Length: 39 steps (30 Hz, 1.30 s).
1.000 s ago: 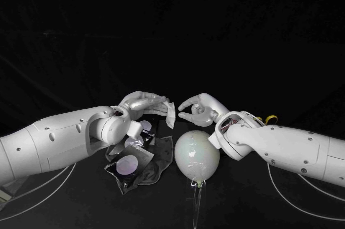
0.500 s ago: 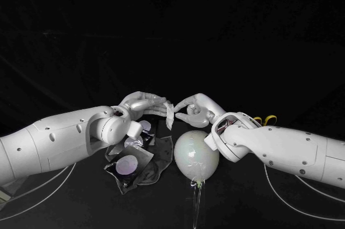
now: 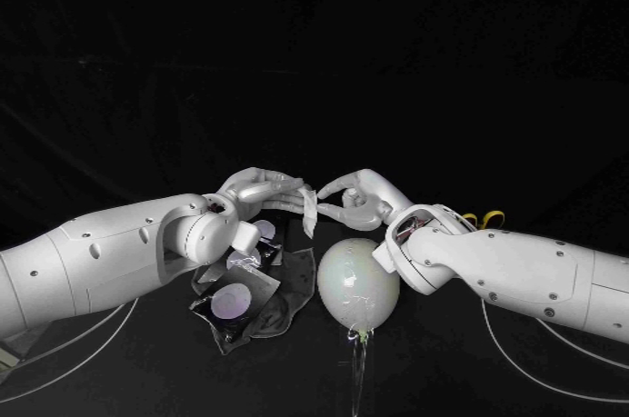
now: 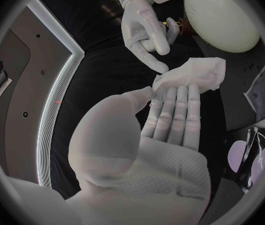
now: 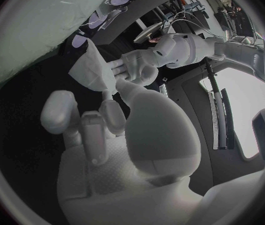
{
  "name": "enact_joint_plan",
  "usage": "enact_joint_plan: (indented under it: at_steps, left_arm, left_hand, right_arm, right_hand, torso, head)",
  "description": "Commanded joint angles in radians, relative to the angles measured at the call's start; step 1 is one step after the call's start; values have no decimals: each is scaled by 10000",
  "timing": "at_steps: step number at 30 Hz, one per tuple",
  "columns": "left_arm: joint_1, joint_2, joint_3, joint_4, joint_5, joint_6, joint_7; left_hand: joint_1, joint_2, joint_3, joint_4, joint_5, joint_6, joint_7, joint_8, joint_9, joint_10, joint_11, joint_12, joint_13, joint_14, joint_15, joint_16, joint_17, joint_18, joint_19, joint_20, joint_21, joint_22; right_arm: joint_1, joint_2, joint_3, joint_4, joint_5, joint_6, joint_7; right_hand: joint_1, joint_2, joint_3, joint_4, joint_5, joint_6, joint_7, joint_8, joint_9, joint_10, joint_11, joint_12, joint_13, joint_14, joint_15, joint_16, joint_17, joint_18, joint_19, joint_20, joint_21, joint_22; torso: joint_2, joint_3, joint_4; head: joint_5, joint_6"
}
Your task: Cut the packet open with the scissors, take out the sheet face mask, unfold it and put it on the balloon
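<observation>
My left hand (image 3: 263, 192) pinches the folded white face mask (image 3: 309, 213) between thumb and fingers (image 4: 170, 117), and the mask (image 4: 194, 73) hangs off their tips. My right hand (image 3: 354, 199) faces it, and one fingertip (image 4: 160, 67) touches the mask's upper corner, with no grip showing. In the right wrist view the mask (image 5: 91, 69) sits just past my right thumb, with the left hand (image 5: 135, 67) behind. The pale balloon (image 3: 356, 285) lies on the table below both hands. The cut dark packet (image 3: 236, 297) lies under my left wrist.
The yellow-handled scissors (image 3: 488, 219) lie behind my right forearm. Thin cables (image 3: 524, 358) run over the black table near both arms. The balloon's knot (image 3: 356, 337) points toward the table's front edge.
My right hand has moved left until a fingertip meets the mask's corner. The left hand holds the mask almost still.
</observation>
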Motion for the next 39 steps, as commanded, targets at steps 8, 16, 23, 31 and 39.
enact_joint_plan:
  at_steps: [8,16,23,31,39]
  left_arm:
    - [19,4,15,109,8,-3,132]
    - [19,20,15,160,17,-17,148]
    - [19,46,15,156,53,-31,172]
    - [18,56,15,150,80,-77,186]
    - [18,96,15,129,87,-318,102]
  left_hand:
    - [144,-6,31,24,-5,-27,44,50,32,-99,12,12,14,-28,-16,-58,-30,174,75,50,-63,-30]
    - [149,-10,34,23,-4,-30,46,56,38,-103,13,13,15,-21,-16,-63,-39,184,89,53,-74,-39]
    - [154,-11,39,23,-5,-33,49,61,44,-107,14,14,15,-16,-16,-68,-49,193,101,57,-84,-48]
    - [157,-11,42,23,-5,-35,51,63,46,-110,15,15,15,-14,-16,-71,-53,197,107,59,-89,-52]
    - [140,-58,16,27,-7,-32,49,78,58,-122,19,16,16,-5,-12,-84,-73,211,127,76,-120,-76]
  right_arm:
    - [-1,120,7,-123,-60,-400,-321]
    - [-2,270,7,-202,31,-144,-314]
    - [-2,338,7,-218,139,-117,-134]
    - [-3,344,7,-138,284,-451,132]
    - [-9,304,7,98,330,-1081,567]
  right_hand:
    - [-243,48,-224,217,17,36,-30,-44,-25,-9,1,48,250,843,77,16,2123,107,17,66,-14,1323]
    - [-269,75,-314,323,17,140,-63,4,-19,-4,-23,80,250,843,61,18,2125,108,21,60,-16,1327]
    - [-143,176,-363,374,19,486,-174,194,39,111,-116,272,343,900,-2,76,2264,73,129,23,211,1391]
    - [455,526,-289,183,24,1558,-727,935,335,722,-589,1108,846,1042,-394,217,2627,-88,613,-285,1177,1640]
    - [980,660,56,-186,23,1995,-1163,1771,860,1223,-998,1772,1299,1042,-782,217,2627,-258,1029,-677,2083,1865]
  torso:
    - [5,-4,1]
    - [1,-6,3]
    - [-6,-4,-6]
    - [2,2,-7]
    - [-5,-2,-4]
  head:
    - [5,-5]
    - [-4,-2]
    - [-6,1]
    - [-14,5]
    - [-11,6]
